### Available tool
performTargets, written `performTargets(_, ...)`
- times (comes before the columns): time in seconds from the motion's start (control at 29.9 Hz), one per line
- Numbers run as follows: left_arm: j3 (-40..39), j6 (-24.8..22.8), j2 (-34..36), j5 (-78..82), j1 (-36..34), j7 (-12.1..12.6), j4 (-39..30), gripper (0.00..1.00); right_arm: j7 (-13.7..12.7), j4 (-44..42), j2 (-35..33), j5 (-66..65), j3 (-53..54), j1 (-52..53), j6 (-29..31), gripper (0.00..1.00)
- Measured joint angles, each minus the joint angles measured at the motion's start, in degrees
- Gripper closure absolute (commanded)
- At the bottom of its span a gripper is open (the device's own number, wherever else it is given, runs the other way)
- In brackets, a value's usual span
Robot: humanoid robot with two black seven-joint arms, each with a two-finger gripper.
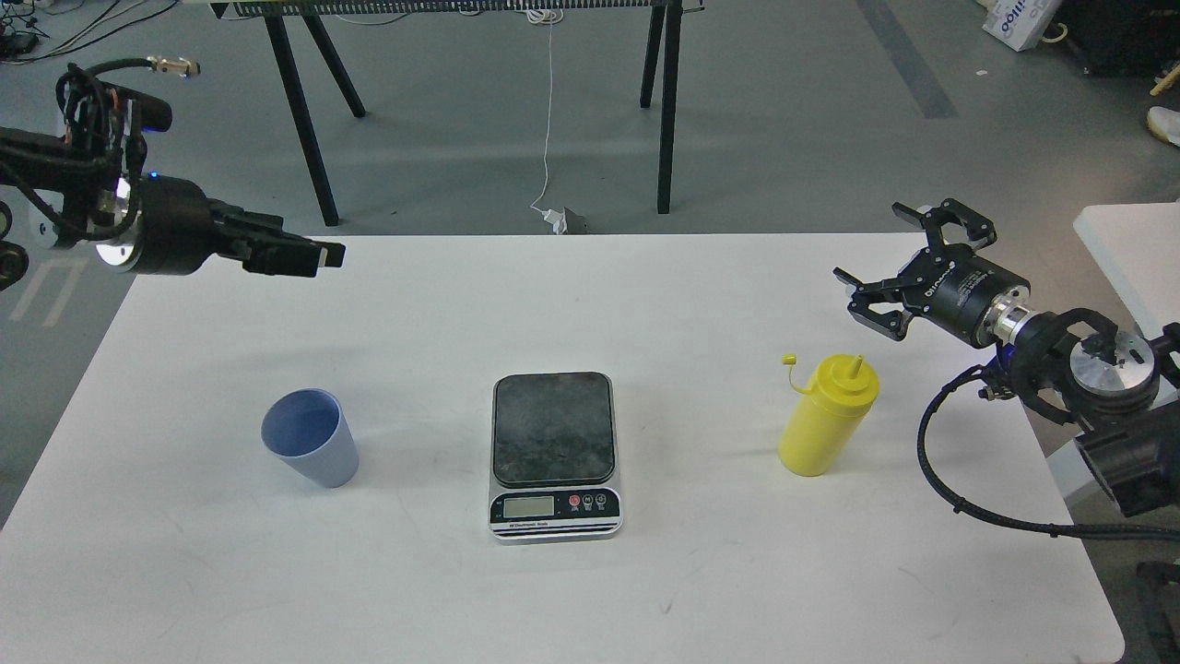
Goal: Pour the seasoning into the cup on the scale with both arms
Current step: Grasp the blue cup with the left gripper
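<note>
At the centre of the white table (645, 304) sits the scale (554, 454), its dark plate bare; the cup (310, 449) stands upright well apart at nine o'clock from it, and the seasoning (827, 415) stands upright well apart at three o'clock, cap hanging off to its left. Neither is held. My right gripper (899, 267) hovers at one o'clock from the bottle, fingers spread wide, released. My left gripper (309, 255) hangs at twelve o'clock above the cup; seen side-on and dark, so I cannot tell whether it is released or clenched.

Risks, as I judge them: the light cup could tip or skid if one finger touches first, and squeezing the soft bottle too hard could spurt seasoning before it reaches the cup. The scale's display is too small to read, and the bottle's fill level is hidden
</note>
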Motion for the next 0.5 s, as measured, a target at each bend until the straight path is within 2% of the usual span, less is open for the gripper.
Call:
performTargets(0.3,2.6,0.0,-0.4,6.4,8.3,0.0,0.3,0.01,0.0,0.0,0.0,0.0,0.0,-0.1,0.0,0.02)
performTargets(0.5,2.4,0.0,-0.5,7.1,10.6,0.0,0.4,0.02,0.0,0.0,0.0,0.0,0.0,-0.1,0.0,0.02)
